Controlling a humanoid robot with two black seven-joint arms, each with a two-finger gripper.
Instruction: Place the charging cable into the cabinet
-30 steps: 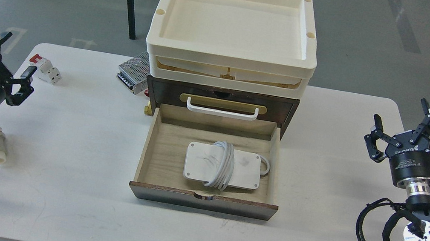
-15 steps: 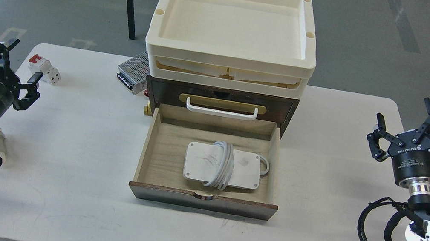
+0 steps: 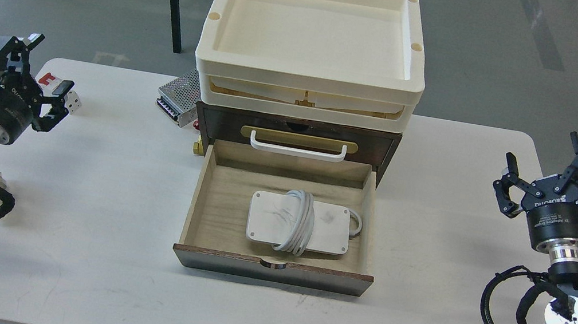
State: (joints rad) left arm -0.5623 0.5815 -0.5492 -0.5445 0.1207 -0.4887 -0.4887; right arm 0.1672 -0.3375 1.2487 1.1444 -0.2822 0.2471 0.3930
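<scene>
Charging cable lies flat inside the cabinet's pulled-out drawer. Left gripper and right gripper hover at the surface edges, jaws spread, empty.

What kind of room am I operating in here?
Likely a lab or workshop: bare grey floor, a plain white table, and a perforated power supply box beside the cabinet.
</scene>
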